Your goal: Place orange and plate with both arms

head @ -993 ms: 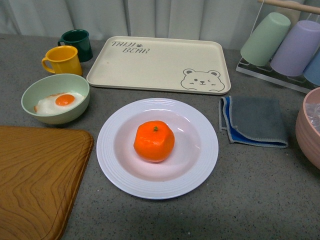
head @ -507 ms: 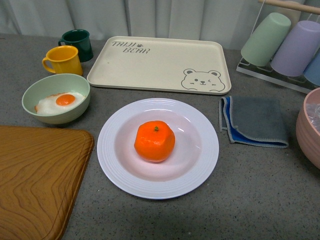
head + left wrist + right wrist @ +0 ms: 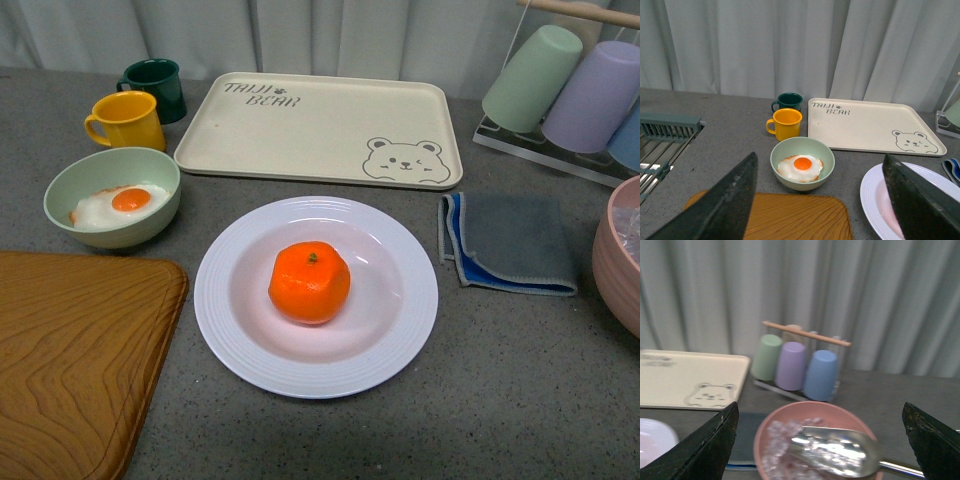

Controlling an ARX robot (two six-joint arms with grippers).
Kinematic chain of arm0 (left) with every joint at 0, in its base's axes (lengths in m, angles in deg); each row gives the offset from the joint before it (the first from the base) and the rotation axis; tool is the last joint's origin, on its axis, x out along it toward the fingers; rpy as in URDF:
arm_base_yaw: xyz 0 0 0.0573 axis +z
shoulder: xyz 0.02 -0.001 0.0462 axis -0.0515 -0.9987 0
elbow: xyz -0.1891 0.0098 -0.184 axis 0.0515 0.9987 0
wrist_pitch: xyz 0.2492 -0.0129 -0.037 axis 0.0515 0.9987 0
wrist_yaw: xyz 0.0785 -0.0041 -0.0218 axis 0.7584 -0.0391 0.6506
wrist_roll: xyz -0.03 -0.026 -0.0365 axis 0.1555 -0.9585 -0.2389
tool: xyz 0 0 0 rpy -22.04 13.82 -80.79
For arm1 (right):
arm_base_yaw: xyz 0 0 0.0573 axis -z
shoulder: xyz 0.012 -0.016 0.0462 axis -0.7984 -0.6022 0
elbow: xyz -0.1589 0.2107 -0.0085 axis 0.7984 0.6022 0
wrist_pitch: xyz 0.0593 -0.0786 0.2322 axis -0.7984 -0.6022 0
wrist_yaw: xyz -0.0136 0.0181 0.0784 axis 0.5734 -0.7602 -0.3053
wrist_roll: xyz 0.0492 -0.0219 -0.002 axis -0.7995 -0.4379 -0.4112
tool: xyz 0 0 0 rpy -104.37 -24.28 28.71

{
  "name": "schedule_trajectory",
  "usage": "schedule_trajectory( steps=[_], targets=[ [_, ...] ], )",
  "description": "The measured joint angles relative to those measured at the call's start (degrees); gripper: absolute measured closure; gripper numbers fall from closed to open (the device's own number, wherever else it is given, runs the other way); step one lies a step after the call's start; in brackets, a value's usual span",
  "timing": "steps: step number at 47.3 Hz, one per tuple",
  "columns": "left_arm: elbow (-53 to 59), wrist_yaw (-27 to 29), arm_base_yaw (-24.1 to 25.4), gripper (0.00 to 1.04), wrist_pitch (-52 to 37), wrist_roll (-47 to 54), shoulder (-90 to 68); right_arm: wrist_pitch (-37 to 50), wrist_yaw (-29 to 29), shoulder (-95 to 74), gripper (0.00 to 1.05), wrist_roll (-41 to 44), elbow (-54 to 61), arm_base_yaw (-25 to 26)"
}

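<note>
The orange (image 3: 309, 284) sits in the middle of the white plate (image 3: 233, 337), which rests on the grey counter in the front view. Neither arm shows in that view. In the left wrist view my left gripper (image 3: 822, 202) stands open above the counter, its dark fingers (image 3: 725, 205) wide apart, with part of the plate (image 3: 875, 195) beside one finger; the orange is hidden there. In the right wrist view my right gripper (image 3: 820, 440) stands open over a pink bowl (image 3: 790, 415), and a sliver of the plate (image 3: 655, 437) shows at the edge.
A wooden board (image 3: 70, 360) lies front left. Behind it are a green bowl with a fried egg (image 3: 112, 197), a yellow mug (image 3: 125, 120) and a dark green mug (image 3: 155, 85). The cream bear tray (image 3: 320, 130) is at the back, a grey cloth (image 3: 510, 240) and cup rack (image 3: 570, 90) on the right.
</note>
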Motion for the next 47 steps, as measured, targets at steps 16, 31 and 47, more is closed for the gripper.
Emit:
schedule_trajectory(
  steps=[16, 31, 47],
  targets=[
    [0.0, 0.0, 0.0, 0.07, 0.0, 0.1, 0.0, 16.6, -5.5, -34.9, 0.09, 0.1, -8.5, -3.5],
    [0.0, 0.0, 0.0, 0.07, 0.0, 0.2, 0.0, 21.3, -19.1, -70.7, 0.09, -24.2, -19.3, -5.3],
    [0.0, 0.0, 0.0, 0.07, 0.0, 0.1, 0.0, 20.6, -33.8, -95.5, 0.09, -41.2, -30.1, -5.3]
  ],
)
